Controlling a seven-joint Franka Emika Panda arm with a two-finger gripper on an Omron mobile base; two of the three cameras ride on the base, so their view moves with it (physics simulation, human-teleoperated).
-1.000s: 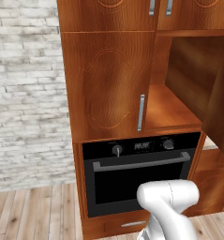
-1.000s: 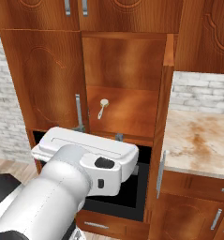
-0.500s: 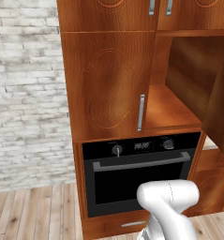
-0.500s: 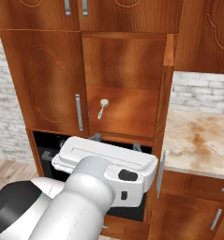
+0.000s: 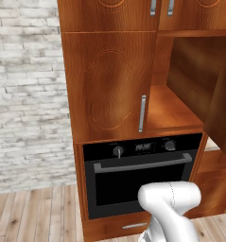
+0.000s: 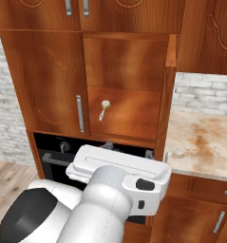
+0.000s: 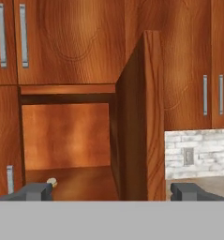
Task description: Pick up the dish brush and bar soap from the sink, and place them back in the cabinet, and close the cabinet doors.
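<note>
Cream-headed, the dish brush [image 6: 104, 109] lies on the cabinet [image 6: 127, 71] shelf, handle slanting toward the front edge; the left door [image 5: 109, 85] is shut, the right door [image 7: 137, 117] stands open edge-on (its face turned away); below sits the black oven [image 5: 140, 175]; the gripper [image 7: 111, 191] hangs before the opening, jaws spread wide, grasping nothing; marble counter [image 6: 205, 142] to the right.
</note>
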